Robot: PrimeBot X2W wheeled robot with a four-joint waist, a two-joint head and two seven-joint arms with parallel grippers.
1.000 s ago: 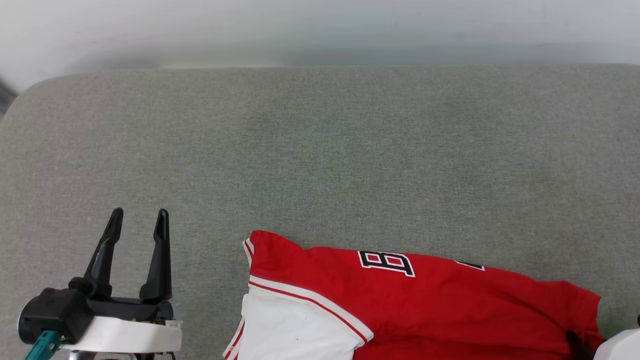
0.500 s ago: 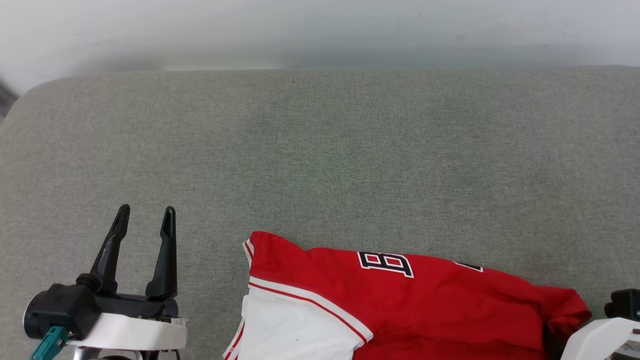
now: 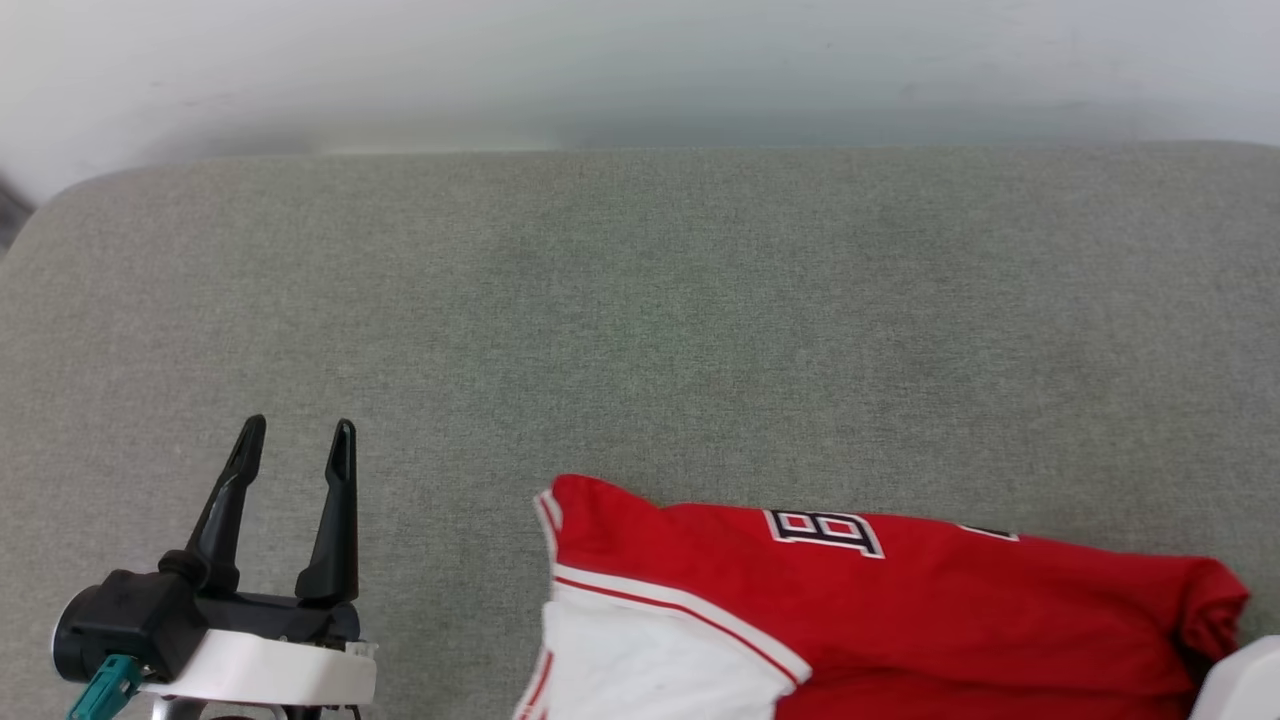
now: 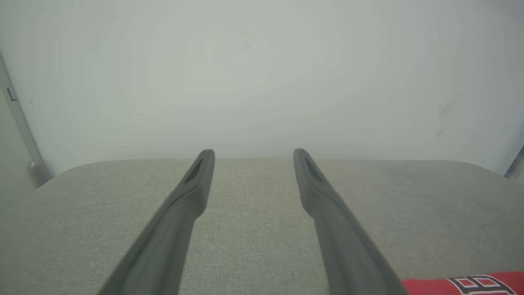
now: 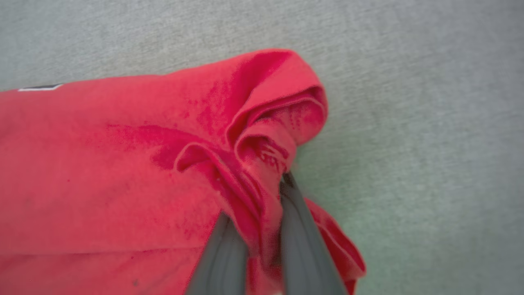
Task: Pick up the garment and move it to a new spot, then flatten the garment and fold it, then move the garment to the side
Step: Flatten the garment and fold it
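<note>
Near edge, right side: right gripper (image 5: pixel 258 200) noted clamped on the garment (image 5: pixel 123 164). A second ago it was spread wide; now a gathered fold of red hem is pinched between its fingers (image 5: pixel 223 258). The cloth is bunched and rolled around the pinch, raised in a soft ridge. Pick-up is judged begun; the carry to a new spot is not yet done.

The garment (image 3: pixel 900 590) is found along the near edge of the cushion (image 3: pixel 640 300), right of centre. Its striped corner is seen farther right than a second ago, so a first tug is inferred. Red jersey knit, matte and limp; white sleeve (image 3: pixel 650 660) edged with red-and-white stripe trim; black-and-white block number (image 3: pixel 825 530) by the far edge.

Left gripper (image 3: pixel 297 430): held apart, empty, well clear to the garment's left over bare cushion. Long, dark, tapered, smooth.

Cushion: grey-green woven upholstery, coarse, with rounded corners. Beyond it, a plain pale wall (image 3: pixel 640 60), faintly scuffed.
</note>
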